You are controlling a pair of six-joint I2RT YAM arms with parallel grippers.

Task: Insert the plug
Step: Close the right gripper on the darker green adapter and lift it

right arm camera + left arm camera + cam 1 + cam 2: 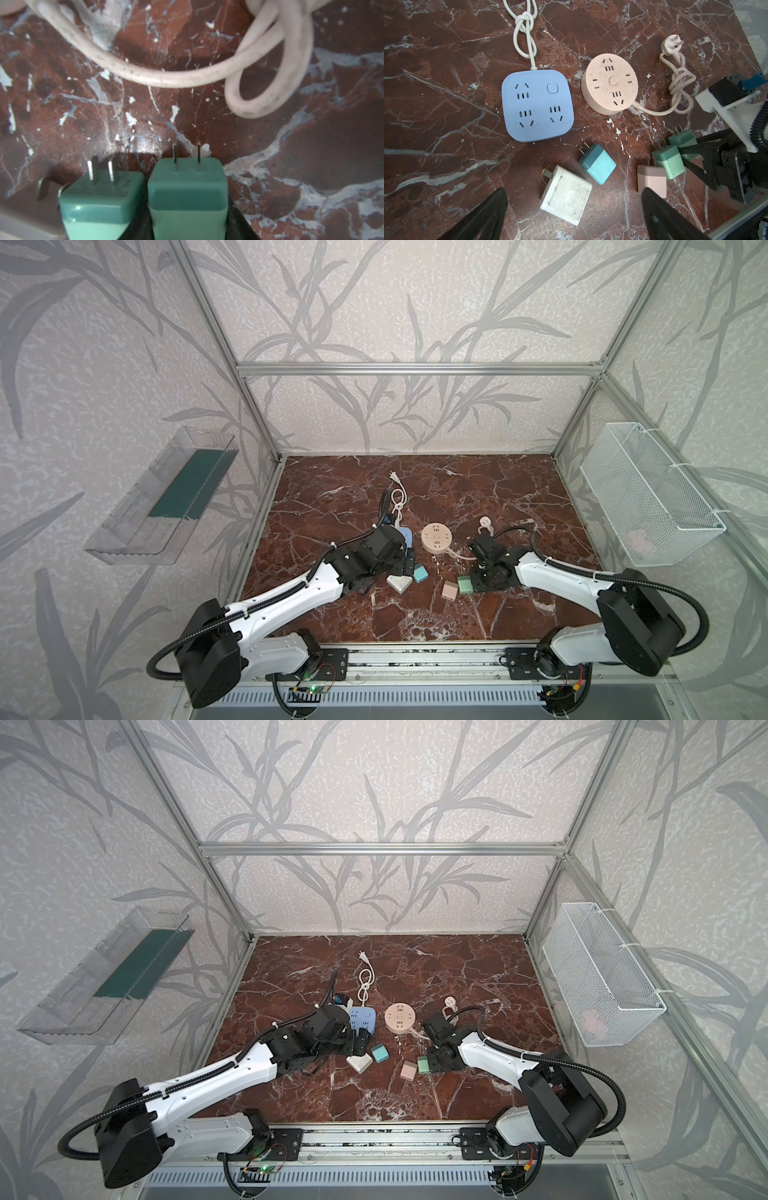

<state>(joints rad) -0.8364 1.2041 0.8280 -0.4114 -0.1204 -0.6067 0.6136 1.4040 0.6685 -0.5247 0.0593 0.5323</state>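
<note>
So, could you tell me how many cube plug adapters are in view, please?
5: white plug, teal plug beside it, pink plug, green plug beside that, second green plug inside the right tool.

Two power strips: a blue power strip on the left, a pink power strip to its right. Five adapters lie nearer: white plug, blue plug, pink plug, green plug, second green plug.

The green two-pronged plug lies flat, not yet inserted.

A green plug sits beside a second plug, near a cord.
</note>
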